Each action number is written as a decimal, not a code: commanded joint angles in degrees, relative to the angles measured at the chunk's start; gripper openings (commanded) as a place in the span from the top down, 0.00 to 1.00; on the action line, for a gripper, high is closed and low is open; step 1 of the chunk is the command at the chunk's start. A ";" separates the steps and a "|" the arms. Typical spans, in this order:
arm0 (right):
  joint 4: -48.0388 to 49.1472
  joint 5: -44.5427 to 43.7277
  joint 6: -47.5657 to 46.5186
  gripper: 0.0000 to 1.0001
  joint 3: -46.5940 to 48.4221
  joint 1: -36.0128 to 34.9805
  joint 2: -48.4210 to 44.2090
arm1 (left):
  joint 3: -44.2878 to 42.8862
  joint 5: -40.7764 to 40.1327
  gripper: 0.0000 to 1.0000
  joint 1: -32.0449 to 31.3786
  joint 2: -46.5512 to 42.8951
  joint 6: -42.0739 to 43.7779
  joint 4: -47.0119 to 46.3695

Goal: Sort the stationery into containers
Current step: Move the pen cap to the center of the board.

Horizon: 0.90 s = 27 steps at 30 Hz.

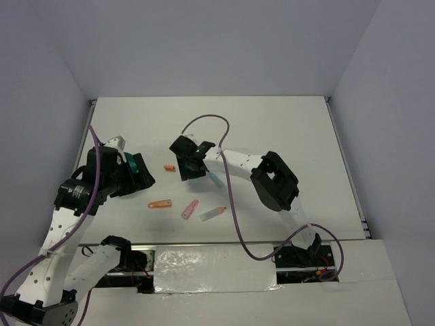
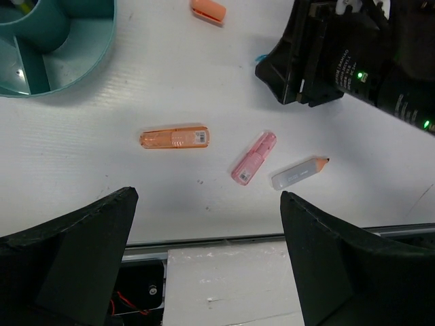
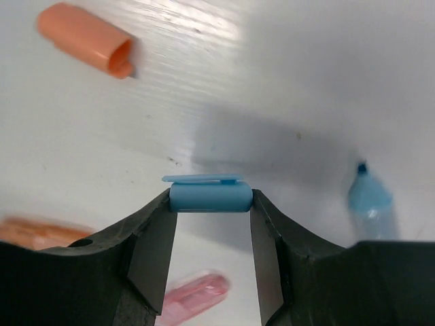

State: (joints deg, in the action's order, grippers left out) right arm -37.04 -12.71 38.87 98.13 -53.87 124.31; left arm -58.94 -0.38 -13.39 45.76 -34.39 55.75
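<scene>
One small light-blue plastic cap (image 3: 209, 195) pinched tight in the right gripper (image 3: 211, 204), left gripper (image 2: 207, 197) just hanging wide open

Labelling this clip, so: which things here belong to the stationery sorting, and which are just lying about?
Job: teal bowl, orange marker, pink marker, grey pen, orange cap, blue marker body, blue cap clamped in the right gripper.
Lying about: purple cable, foil strip at the near edge.
</scene>
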 commanded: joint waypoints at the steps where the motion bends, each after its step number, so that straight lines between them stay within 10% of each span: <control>1: 7.16 12.16 -29.34 0.55 0.31 1.66 -3.46 | -3.11 0.65 0.01 -0.76 0.21 1.70 -0.55; 5: -5.89 19.47 -50.59 0.56 4.17 1.48 -0.66 | -3.64 0.73 0.01 -1.03 0.56 1.70 -1.08; 12: -16.40 18.69 -58.82 0.58 8.93 0.78 2.70 | -2.59 2.49 0.01 -1.11 1.35 1.52 -1.78; 27: -12.10 14.64 -52.97 0.07 7.69 0.95 -3.01 | -3.20 0.74 0.01 -1.11 2.41 1.52 -1.43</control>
State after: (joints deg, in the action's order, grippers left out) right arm -51.55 2.55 -18.44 104.92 -53.10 126.63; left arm -60.40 0.93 -14.20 48.03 -34.24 55.29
